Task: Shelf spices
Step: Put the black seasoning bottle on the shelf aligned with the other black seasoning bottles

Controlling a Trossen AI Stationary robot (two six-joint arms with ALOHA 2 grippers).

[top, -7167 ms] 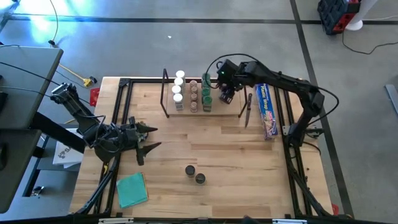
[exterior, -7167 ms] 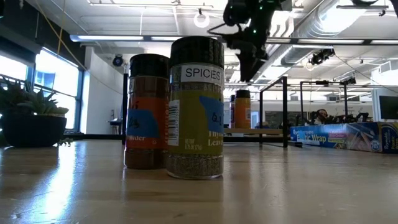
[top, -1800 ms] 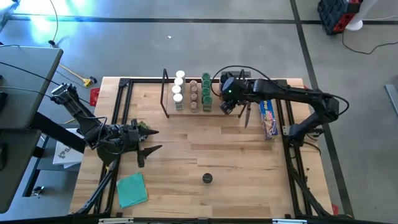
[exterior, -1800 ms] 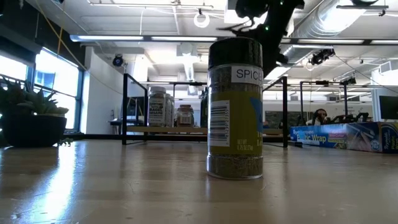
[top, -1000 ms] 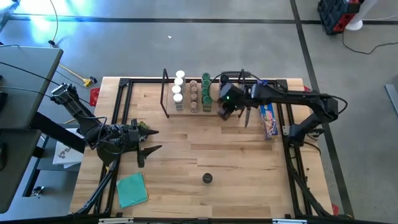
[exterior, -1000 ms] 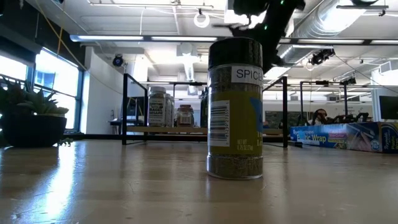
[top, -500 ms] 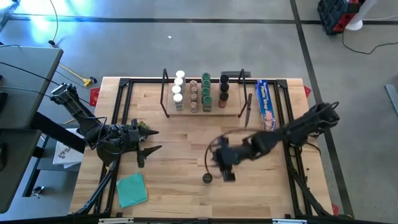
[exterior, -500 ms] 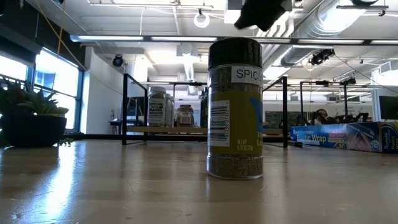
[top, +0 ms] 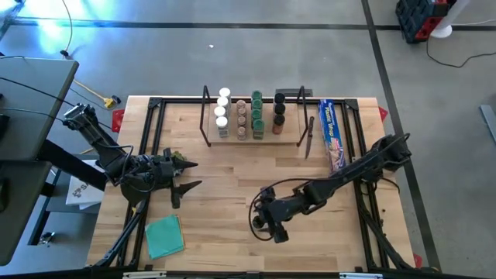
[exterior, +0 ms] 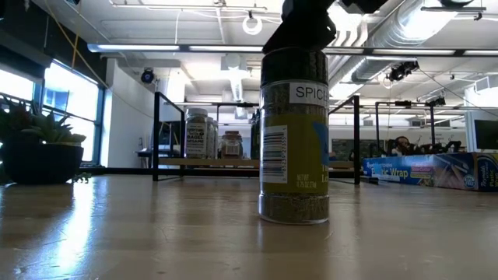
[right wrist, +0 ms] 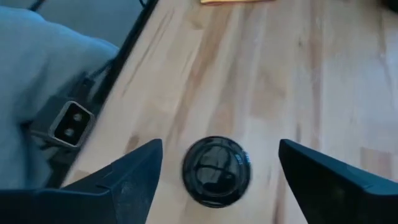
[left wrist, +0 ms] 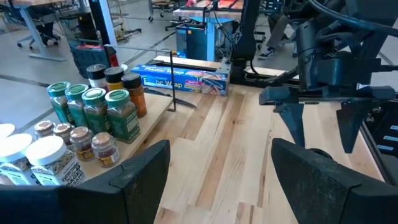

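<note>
Poised above the last black-lidded spice jar [top: 258, 222], standing alone near the table's front edge well apart from the shelf [top: 252, 136], I am holding my right gripper [top: 264, 223] spread wide, centring the lid between my fingers [right wrist: 134, 180] before descending squarely.

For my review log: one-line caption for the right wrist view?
Open right gripper poised above the last black-lidded spice jar on the table.

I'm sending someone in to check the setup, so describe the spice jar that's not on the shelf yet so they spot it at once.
On the wooden table, look at the open front area, away from the shelf at the back. One jar stands there alone, under the right hand, which is open. Unlike the grouped jars on the shelf, it is by itself, black-lidded, with green-yellow contents.
</note>
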